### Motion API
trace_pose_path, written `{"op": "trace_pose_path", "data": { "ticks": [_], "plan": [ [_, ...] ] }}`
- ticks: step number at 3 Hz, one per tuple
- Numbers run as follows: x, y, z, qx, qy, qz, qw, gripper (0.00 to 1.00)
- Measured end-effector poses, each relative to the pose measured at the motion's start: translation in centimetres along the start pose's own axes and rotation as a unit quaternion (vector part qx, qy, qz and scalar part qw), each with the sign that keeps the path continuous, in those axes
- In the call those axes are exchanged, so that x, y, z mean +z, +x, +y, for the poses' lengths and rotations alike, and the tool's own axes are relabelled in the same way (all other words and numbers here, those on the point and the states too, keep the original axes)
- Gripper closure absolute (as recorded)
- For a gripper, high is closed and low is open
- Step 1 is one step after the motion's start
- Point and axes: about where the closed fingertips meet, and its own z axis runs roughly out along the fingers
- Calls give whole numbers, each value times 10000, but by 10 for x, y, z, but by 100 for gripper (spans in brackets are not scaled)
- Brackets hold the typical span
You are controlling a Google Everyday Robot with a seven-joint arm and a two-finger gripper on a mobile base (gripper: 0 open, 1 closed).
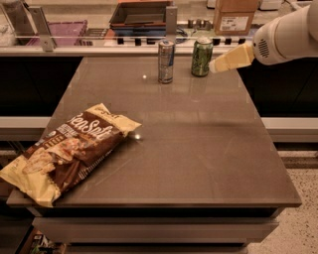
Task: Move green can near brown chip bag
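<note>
The green can point(201, 57) stands upright near the far edge of the brown table point(198, 144), right of centre. The brown chip bag point(69, 149) lies crinkled at the near left corner, partly over the edge. My gripper point(214, 66) comes in from the upper right on a white arm point(285, 32); its pale yellow tip is just right of the green can, almost touching it.
A taller slim silver-and-blue can point(165, 61) stands left of the green can. Behind the table is a counter with a dark tray point(141, 15), a cardboard box point(235, 17) and a purple rack point(64, 30). Speckled floor shows at right.
</note>
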Motion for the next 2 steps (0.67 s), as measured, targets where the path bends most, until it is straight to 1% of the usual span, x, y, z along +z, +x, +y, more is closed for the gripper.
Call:
{"op": "trace_pose_path", "data": {
  "ticks": [1,2],
  "plan": [
    [22,0,-8,396,114,-196,9990,0],
    [22,0,-8,396,114,-196,9990,0]
  ]
}}
